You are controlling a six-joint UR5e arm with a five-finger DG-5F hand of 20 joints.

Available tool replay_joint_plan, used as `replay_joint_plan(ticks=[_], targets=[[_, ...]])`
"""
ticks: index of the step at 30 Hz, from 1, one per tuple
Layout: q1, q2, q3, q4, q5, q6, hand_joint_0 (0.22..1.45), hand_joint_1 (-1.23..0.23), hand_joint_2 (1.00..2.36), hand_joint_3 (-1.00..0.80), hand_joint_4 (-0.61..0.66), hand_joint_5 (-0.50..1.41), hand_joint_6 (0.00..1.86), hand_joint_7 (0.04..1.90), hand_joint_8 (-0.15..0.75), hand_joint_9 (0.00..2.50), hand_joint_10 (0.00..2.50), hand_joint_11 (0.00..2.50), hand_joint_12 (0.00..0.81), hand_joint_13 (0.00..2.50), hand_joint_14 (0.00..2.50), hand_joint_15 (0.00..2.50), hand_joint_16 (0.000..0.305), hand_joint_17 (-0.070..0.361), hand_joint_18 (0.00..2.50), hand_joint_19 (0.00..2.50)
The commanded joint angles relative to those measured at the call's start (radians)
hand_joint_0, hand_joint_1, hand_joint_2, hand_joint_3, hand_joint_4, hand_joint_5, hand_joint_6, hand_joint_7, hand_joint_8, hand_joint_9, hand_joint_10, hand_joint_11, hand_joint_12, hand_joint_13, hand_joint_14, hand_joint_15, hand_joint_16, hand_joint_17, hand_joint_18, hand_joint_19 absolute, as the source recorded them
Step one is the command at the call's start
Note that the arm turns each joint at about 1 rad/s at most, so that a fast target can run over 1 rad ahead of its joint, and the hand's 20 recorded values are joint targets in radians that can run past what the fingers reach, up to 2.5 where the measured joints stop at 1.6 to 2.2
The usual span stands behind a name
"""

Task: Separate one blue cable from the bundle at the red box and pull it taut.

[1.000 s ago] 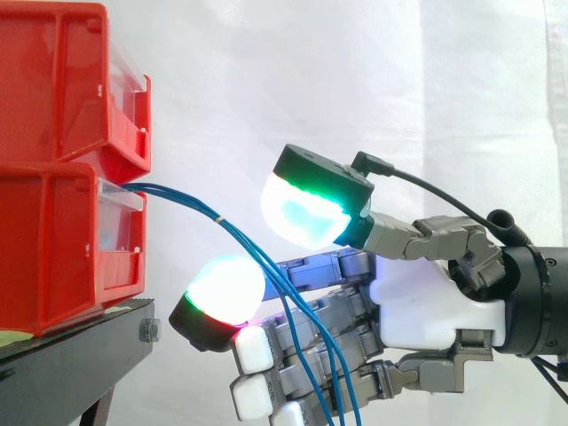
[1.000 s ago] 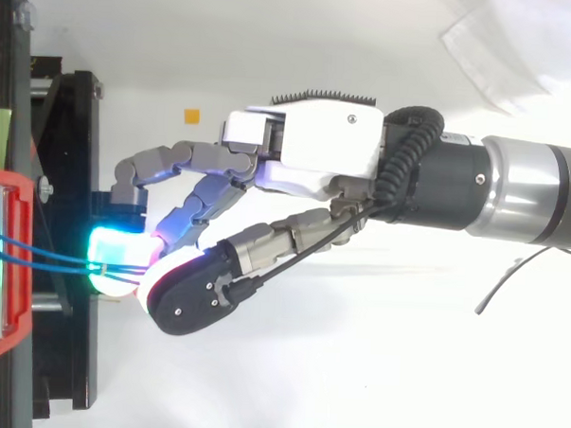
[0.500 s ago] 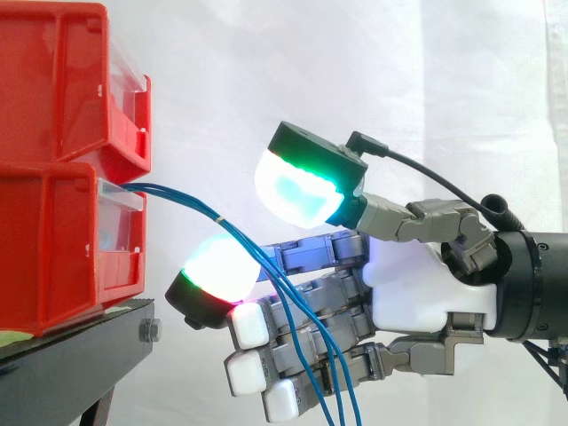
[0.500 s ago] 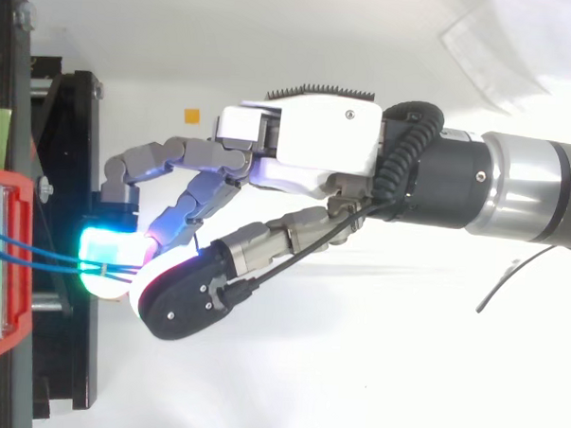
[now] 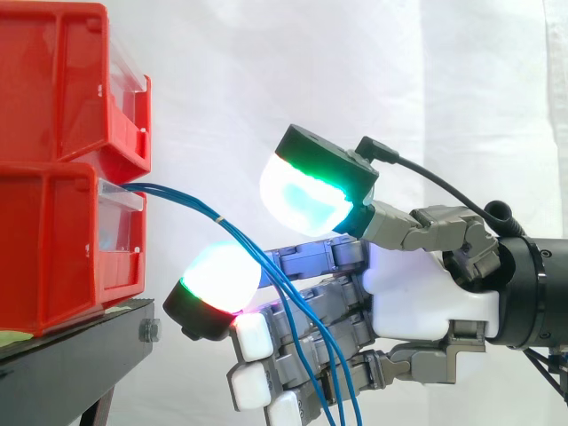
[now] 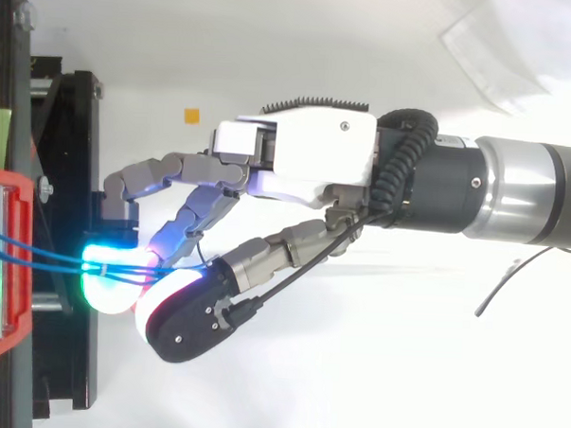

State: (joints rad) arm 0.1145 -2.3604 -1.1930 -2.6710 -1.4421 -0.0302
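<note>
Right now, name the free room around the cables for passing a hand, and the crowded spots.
Free: above the cables, between the bins and the hand's upper pad. Crowded: under the cables, where the lower pad sits near the stand, and lower right, where the cables cross the fingers.

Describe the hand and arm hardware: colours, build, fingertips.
The hand has a white palm shell and grey segmented fingers, some with white blocks. Its fingertips are thick rounded pads in black housings, glowing white-cyan with green and red rims. Behind it sit a black wrist and silver arm.
</note>
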Motion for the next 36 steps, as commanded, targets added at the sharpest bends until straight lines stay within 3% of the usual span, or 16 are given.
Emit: replay_joint_plan(ticks=[1,11,20,36], targets=[[-0.001,0.0,0.0,0.002,-0.003,0.001,0.59,-0.58,1.0,-0.47,0.2,-0.11,0.54,1.25,0.307,0.93,0.02,0.55,0.368,0.9,0.02,0.42,0.051,0.114,0.7,0.63],[0.001,0.0,0.001,0.033,-0.003,-0.007,0.6,-0.65,1.01,-0.42,0.2,-0.11,0.54,1.25,0.308,0.93,0.02,0.57,0.365,0.9,0.02,0.42,0.05,0.113,0.7,0.62],[-0.004,0.0,0.001,0.031,-0.004,-0.008,0.65,-0.68,1.02,-0.25,0.19,-0.14,0.6,1.18,0.303,0.93,0.02,0.6,0.368,0.92,0.02,0.43,0.05,0.112,0.71,0.63],[-0.004,0.0,0.0,0.028,-0.004,-0.008,0.58,-0.64,1.01,-0.43,0.19,-0.16,0.75,0.99,0.31,0.95,0.02,0.65,0.376,0.94,0.02,0.45,0.05,0.113,0.73,0.66]])
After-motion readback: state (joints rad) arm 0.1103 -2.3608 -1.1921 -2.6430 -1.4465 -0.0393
